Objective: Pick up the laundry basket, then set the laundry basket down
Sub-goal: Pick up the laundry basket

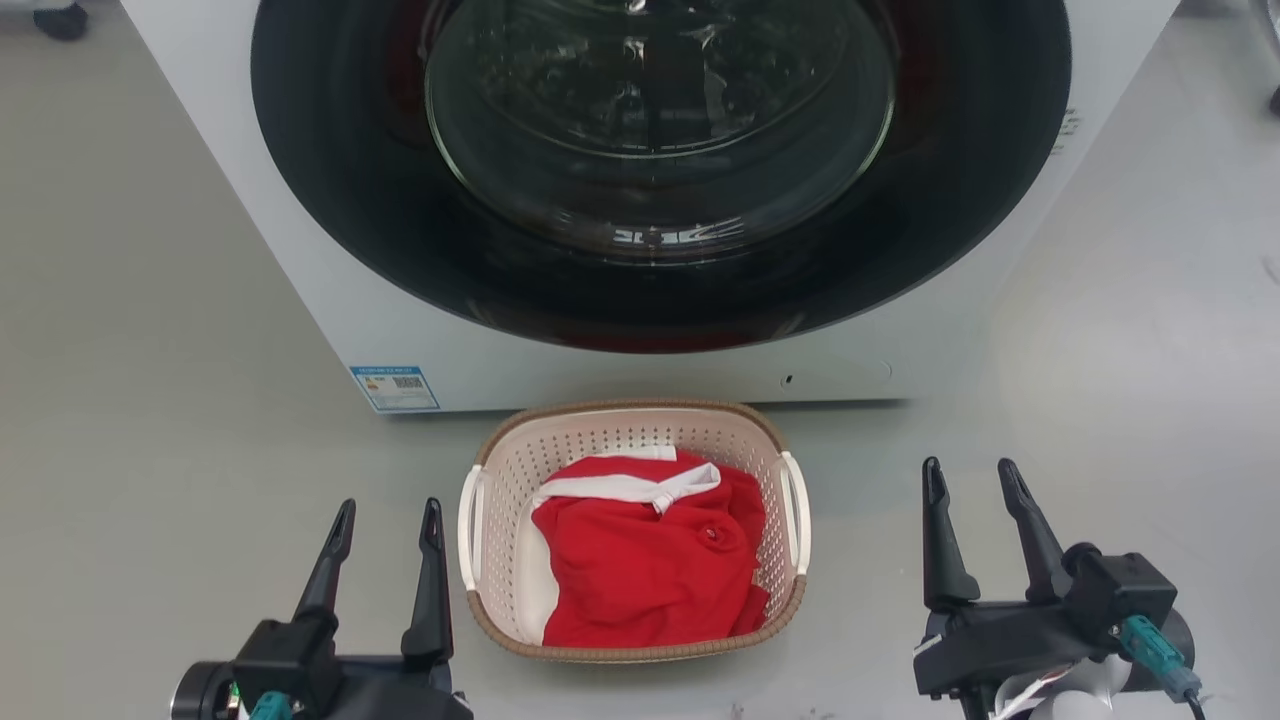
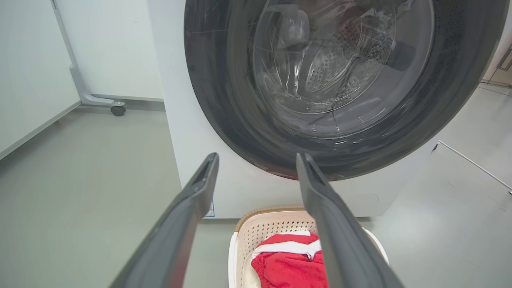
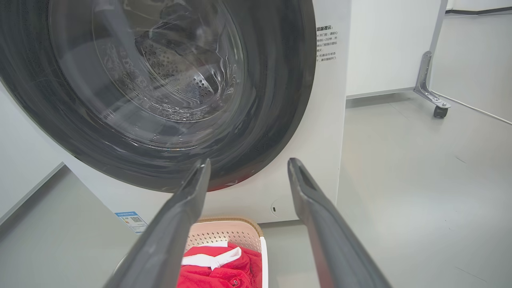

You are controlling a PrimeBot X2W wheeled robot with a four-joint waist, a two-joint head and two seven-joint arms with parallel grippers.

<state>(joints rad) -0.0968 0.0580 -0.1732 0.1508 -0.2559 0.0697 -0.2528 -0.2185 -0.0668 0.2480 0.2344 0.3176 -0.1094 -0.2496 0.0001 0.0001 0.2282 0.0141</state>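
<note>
The laundry basket rests on the grey floor just in front of the washer, cream-pink with a brown woven rim and a white handle on each side. A red garment with white trim lies inside it. My left gripper hovers open to the basket's left, apart from its left handle. On the other side my right gripper is open too, well clear of the right handle. The basket shows low in the left wrist view and the basket low in the right wrist view.
A white front-loading washer with a big dark round door stands right behind the basket. A castor foot of a white panel sits at the far left, another castor at the far right. Grey floor spreads on both sides.
</note>
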